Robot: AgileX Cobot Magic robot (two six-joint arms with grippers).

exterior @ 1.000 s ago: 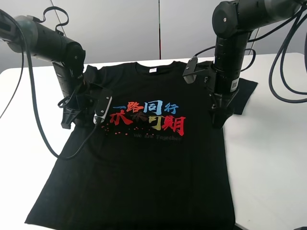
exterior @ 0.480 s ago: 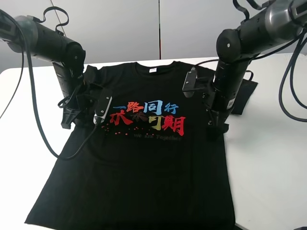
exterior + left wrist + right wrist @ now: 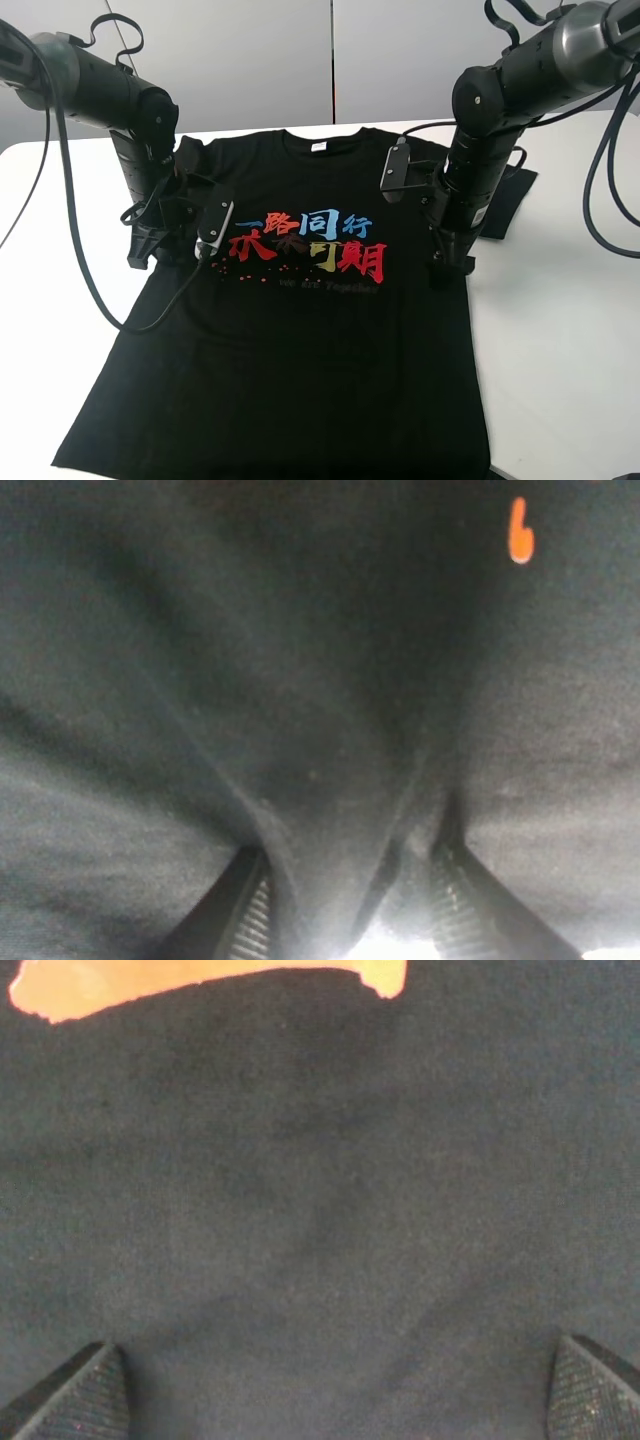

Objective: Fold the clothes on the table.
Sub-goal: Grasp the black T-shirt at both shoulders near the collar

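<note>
The clothes (image 3: pixel 300 340) are one black T-shirt with coloured characters on the chest, lying flat and face up on the white table (image 3: pixel 560 330). My left gripper (image 3: pixel 145 250) is down at the shirt's left side below the sleeve. In the left wrist view a raised ridge of black cloth (image 3: pixel 320 810) runs between the fingers (image 3: pixel 245 905), which are about half open around it. My right gripper (image 3: pixel 447 275) points down on the shirt's right side beside the print. In the right wrist view its fingertips (image 3: pixel 75 1395) stand far apart on flat cloth (image 3: pixel 320 1180), open.
The shirt's right sleeve (image 3: pixel 510 200) spreads out behind the right arm. Black cables (image 3: pixel 70 230) loop from the left arm over the table. Grey wall panels (image 3: pixel 250 60) stand behind. Bare white tabletop shows on both sides of the shirt.
The right arm has swung lower and a little forward, bringing its gripper down onto the shirt's right side. The left arm has not moved.
</note>
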